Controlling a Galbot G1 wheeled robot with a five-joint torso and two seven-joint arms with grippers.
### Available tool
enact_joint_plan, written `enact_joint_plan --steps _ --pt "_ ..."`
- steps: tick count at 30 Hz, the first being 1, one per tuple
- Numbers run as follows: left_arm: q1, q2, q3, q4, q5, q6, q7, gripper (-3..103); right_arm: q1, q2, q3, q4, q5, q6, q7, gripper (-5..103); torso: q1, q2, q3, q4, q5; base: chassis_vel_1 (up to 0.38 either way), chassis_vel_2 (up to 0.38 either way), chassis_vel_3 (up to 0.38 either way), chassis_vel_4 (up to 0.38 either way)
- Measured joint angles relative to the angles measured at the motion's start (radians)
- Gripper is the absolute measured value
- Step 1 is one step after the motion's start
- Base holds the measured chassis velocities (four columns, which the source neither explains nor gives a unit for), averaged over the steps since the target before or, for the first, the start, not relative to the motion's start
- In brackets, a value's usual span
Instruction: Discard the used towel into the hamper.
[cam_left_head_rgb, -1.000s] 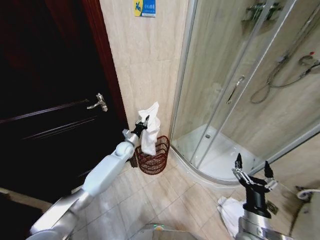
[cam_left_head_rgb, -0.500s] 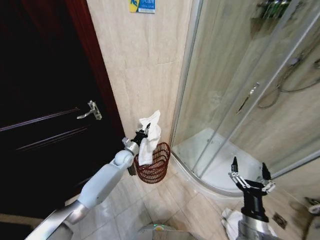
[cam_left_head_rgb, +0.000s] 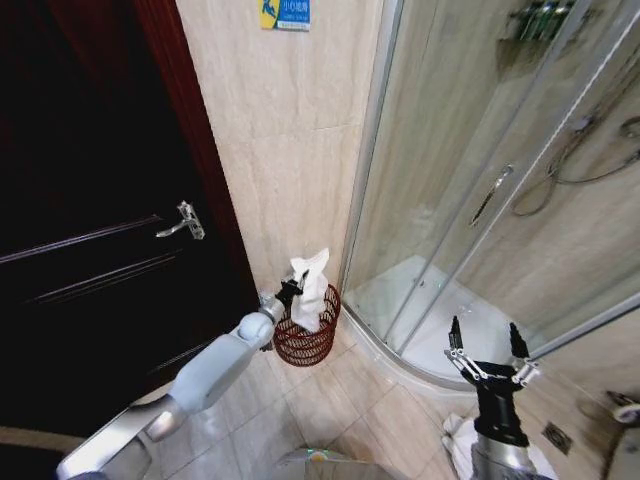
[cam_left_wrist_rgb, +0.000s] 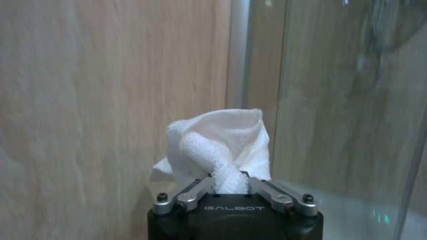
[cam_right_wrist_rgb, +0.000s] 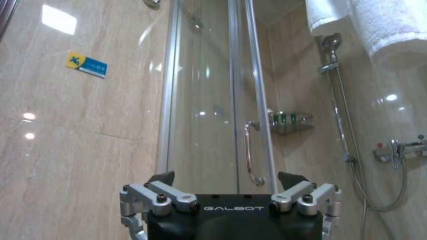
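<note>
The used towel (cam_left_head_rgb: 312, 290) is white and crumpled, and its lower part hangs down inside the hamper (cam_left_head_rgb: 305, 338), a small reddish-brown openwork basket on the floor against the tiled wall. My left gripper (cam_left_head_rgb: 291, 291) is shut on the towel above the hamper. In the left wrist view the towel (cam_left_wrist_rgb: 220, 150) bunches up between the shut fingers (cam_left_wrist_rgb: 190, 192). My right gripper (cam_left_head_rgb: 484, 345) stands open and holds nothing, low at the right in front of the shower.
A dark wooden door (cam_left_head_rgb: 90, 210) with a lever handle (cam_left_head_rgb: 183, 222) is left of the hamper. A curved glass shower enclosure (cam_left_head_rgb: 470, 190) stands to the right. Another white cloth (cam_left_head_rgb: 462, 440) lies on the tiled floor by my right arm.
My left gripper has lowered the towel toward the hamper, so its lower part now sits inside the rim. The camera shifted slightly.
</note>
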Motion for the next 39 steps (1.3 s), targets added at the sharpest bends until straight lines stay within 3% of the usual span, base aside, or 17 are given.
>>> enact_joint_plan --steps 15,17,22,32,39 --pt "-0.049 -0.122 0.125 0.351 0.130 -0.124 -0.010 8 -0.024 0.000 0.020 -0.041 0.048 0.018 0.021 100 0.000 0.000 0.000 0.0000 0.0000 0.000 0.000 0.000 0.000" --pt "-0.060 -0.155 0.125 0.441 0.163 -0.163 0.003 8 -0.029 0.000 0.021 -0.043 0.046 0.017 0.021 100 0.000 0.000 0.000 -0.0002 -0.0002 0.000 0.000 0.000 0.000" --pt "-0.082 -0.200 0.141 0.595 0.176 -0.191 0.054 8 -0.035 0.000 0.028 -0.047 0.039 0.003 0.027 100 0.000 0.000 0.000 0.0003 -0.0001 0.000 0.000 0.000 0.000" --pt "-0.090 -0.244 0.154 0.655 0.214 -0.144 0.067 8 -0.033 0.000 0.032 -0.057 0.037 -0.003 0.031 100 0.000 0.000 0.000 0.0001 0.0002 0.000 0.000 0.000 0.000" --pt "-0.088 -0.283 0.157 0.678 0.238 -0.089 0.003 8 -0.035 0.000 0.031 -0.066 0.041 0.006 0.031 100 0.000 0.000 0.000 0.0000 0.0001 0.000 0.000 0.000 0.000"
